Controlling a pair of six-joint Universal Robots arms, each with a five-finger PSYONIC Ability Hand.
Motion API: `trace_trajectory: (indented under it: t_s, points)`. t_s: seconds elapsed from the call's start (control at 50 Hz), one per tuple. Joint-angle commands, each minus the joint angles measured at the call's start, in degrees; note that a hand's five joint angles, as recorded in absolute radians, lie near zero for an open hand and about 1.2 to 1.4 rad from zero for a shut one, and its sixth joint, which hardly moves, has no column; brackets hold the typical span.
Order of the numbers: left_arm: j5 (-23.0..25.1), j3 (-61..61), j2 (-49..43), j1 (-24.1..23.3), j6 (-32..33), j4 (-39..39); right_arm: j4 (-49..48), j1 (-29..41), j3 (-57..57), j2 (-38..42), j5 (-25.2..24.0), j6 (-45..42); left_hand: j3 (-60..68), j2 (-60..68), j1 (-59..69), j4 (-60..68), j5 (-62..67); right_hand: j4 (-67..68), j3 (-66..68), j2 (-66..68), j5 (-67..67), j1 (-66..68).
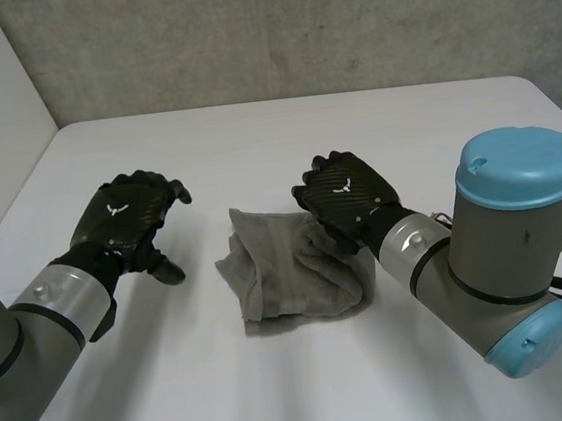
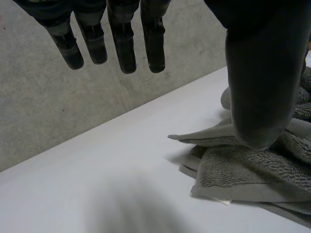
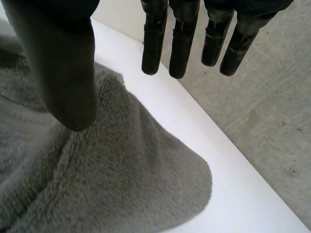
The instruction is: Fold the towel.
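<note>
Two hands hang over a white counter (image 1: 284,140), one on each side of a grey towel (image 1: 288,275). The left hand (image 1: 126,215) hovers above bare counter just beside the towel's left edge and is apart from it. Its fingers (image 2: 124,48) are straight and spread, its thumb stands wide of them, and it holds nothing. There is open room around this hand, out to the counter's left edge and forward to the near edge.

The towel lies in a loose, bunched fold at the middle of the counter, well clear of every edge. A broad bare strip runs behind it to the far edge, where a concrete wall (image 1: 292,28) rises. The left wrist view shows what the head view does not: several stacked layers and a thin flap poking out at the corner nearest that hand.

The right hand (image 1: 345,196) sits over the towel's far right part. In the right wrist view its fingers (image 3: 182,43) are straight and slightly parted, reaching past the towel's rounded edge over bare counter. The thumb hangs above the pile, possibly touching it; nothing is pinched.
</note>
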Motion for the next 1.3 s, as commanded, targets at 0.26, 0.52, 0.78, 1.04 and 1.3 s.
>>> trace_trajectory:
  t_s: [0.26, 0.52, 0.78, 1.04, 1.3]
  points:
    - [0.1, -0.2, -0.4, -0.2, 0.0, 0.0, 0.6, 0.7, -6.5, 8.1, 0.6, 4.4, -2.4, -3.0, -5.6, -3.2, -1.0, -4.4, -2.9, 0.5, 0.8, 1.1]
    - [0.2, -0.7, -0.4, -0.2, 0.1, 0.3, 0.7, 0.8, -9.1, 11.5, 0.6, 7.2, -2.4, -3.0, -5.6, -3.2, -1.0, -4.4, -2.9, 6.2, 6.5, 6.8]
    - [0.1, -1.3, -0.1, -0.1, 0.1, 1.2, 1.9, 1.2, -11.7, 11.9, -0.2, 6.6, -2.4, -3.0, -5.6, -3.2, -1.0, -4.4, -2.9, 46.7, 47.0, 47.3]
    - [-0.1, -1.4, 2.3, 2.6, 0.1, 1.2, 6.6, 7.5, -16.3, 10.8, -9.6, 2.0, -2.4, -4.0, -6.6, -3.2, -2.0, -4.4, -2.9, 46.7, 47.0, 47.3]
    - [-0.1, -1.4, 5.8, 8.2, 0.0, 1.1, 9.9, 13.0, -19.2, 18.9, -16.9, -7.1, -2.4, -4.7, -7.3, -3.2, -2.7, -4.4, -2.9, 46.7, 47.0, 47.3]
